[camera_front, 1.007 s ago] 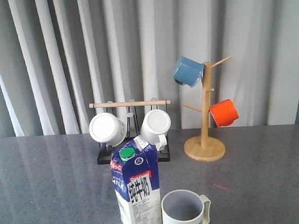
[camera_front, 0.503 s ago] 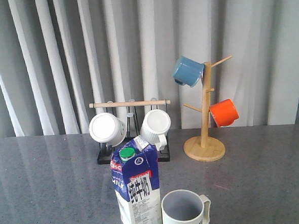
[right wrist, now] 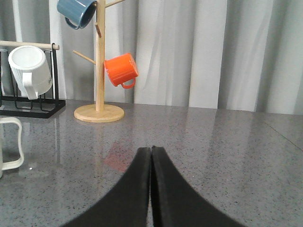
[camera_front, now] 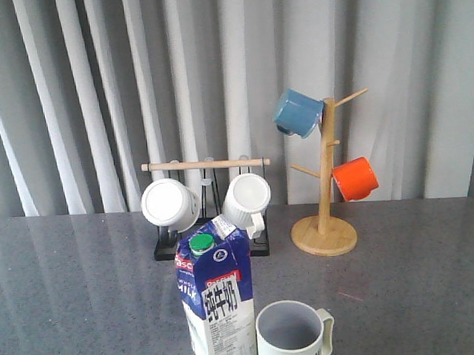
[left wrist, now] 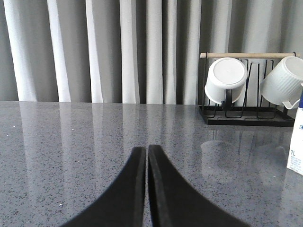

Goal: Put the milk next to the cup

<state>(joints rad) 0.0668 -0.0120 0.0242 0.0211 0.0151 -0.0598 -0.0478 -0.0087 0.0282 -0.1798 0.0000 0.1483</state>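
Note:
The milk, a blue-and-white carton with a green cap, stands upright near the table's front edge. The cup, off-white with "HOME" on it, stands just to its right, close beside it. In the left wrist view only a white-and-blue edge of the milk shows. In the right wrist view only the handle of the cup shows. My left gripper is shut and holds nothing, over bare table away from the milk. My right gripper is shut and holds nothing too. Neither gripper appears in the front view.
A black wire rack with a wooden bar holds two white mugs behind the milk. A wooden mug tree at the back right carries a blue mug and an orange mug. Grey curtains hang behind the dark speckled table.

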